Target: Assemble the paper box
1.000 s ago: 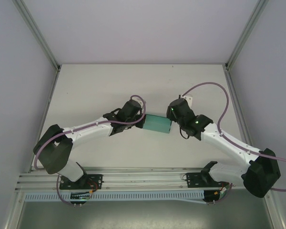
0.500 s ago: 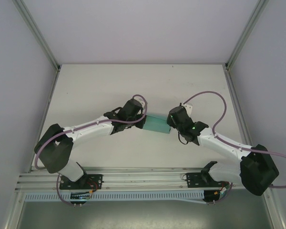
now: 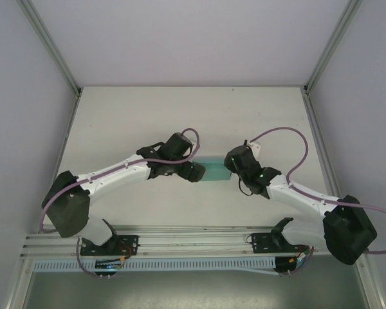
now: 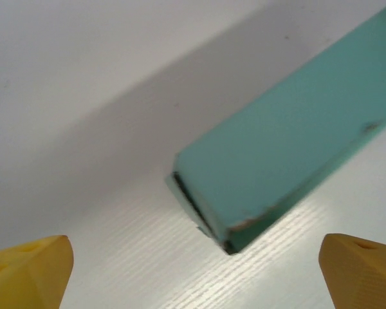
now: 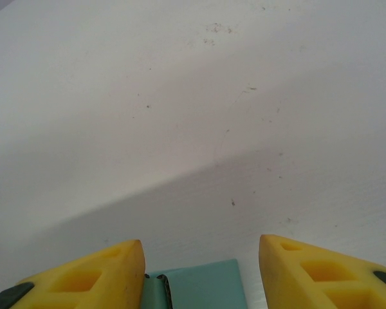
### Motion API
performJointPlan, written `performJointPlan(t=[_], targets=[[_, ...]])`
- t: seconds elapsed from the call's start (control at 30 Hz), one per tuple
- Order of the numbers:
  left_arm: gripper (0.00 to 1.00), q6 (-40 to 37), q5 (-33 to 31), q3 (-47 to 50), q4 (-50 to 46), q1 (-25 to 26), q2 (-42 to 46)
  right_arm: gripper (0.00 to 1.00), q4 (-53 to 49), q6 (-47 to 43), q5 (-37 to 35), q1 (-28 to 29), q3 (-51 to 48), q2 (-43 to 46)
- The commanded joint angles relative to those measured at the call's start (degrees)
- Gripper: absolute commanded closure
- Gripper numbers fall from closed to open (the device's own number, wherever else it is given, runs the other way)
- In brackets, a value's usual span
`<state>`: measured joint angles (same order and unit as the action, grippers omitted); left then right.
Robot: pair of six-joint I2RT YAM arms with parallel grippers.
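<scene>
The paper box (image 3: 214, 169), folded teal-green card, lies on the white table (image 3: 180, 116) between my two grippers. My left gripper (image 3: 195, 172) stands wide open at the box's left end. In the left wrist view the box (image 4: 289, 151) points a corner toward the gap between the yellow fingertips (image 4: 29, 273) without touching either, so my left gripper (image 4: 196, 277) holds nothing. My right gripper (image 3: 231, 163) is at the box's right end. In the right wrist view the box end (image 5: 202, 286) sits between the fingers of my right gripper (image 5: 199, 264), against the left one, with a gap on the right.
Pale walls and slanted metal posts (image 3: 51, 48) enclose the table on three sides. A metal rail (image 3: 193, 241) runs along the near edge by the arm bases. Purple cables (image 3: 289, 138) loop above the right arm.
My left gripper has opened fully and let go of the box, shifting slightly toward the near edge. The right gripper has lowered over the box's end, its jaws narrowing a little.
</scene>
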<state>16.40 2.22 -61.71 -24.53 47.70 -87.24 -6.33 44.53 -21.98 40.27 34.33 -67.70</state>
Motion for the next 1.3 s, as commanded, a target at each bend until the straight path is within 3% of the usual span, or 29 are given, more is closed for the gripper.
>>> performJointPlan(t=[0.0,0.2,0.33,0.5,0.6,0.8,0.87,0.97,1.13,1.27], targets=[[0.01,0.4,3.4,-4.1,-3.8,0.3,1.2,0.51,-7.0,0.9,2.7,1.3,-2.9,-2.8],[0.02,9.2,-0.9,-8.0,-8.2,-2.0,0.0,0.52,-4.9,-1.6,2.3,2.0,-4.5,-2.1],[0.01,13.7,8.0,-6.0,-5.1,-8.7,-2.3,0.53,-3.7,-2.5,2.2,2.1,-5.3,-1.8],[0.02,14.2,14.3,-3.6,-1.4,-9.2,-4.4,0.53,-3.8,-2.7,2.2,2.1,-5.3,-2.3],[0.07,15.5,15.8,0.1,0.6,-9.5,-4.6,0.53,-3.4,-2.3,2.4,2.1,-5.8,-2.3],[0.3,18.4,18.5,6.9,3.5,-11.2,-6.3,0.54,-0.5,-3.8,2.8,2.1,-8.3,-2.8],[0.33,19.3,20.8,9.1,5.9,-11.4,-6.8,0.55,2.7,-5.9,3.1,2.0,-10.4,-3.0],[0.41,20.6,23.6,12.4,9.7,-11.9,-7.0,0.55,7.4,-10.4,5.7,1.7,-13.4,-2.8],[0.63,22.8,27.9,18.5,15.9,-12.5,-5.5,0.57,13.5,-15.4,12.3,0.3,-17.5,-1.5],[0.62,23.2,29.4,21.6,18.5,-13.1,-3.6,0.57,13.7,-16.3,14.8,-1.0,-18.1,-0.7]])
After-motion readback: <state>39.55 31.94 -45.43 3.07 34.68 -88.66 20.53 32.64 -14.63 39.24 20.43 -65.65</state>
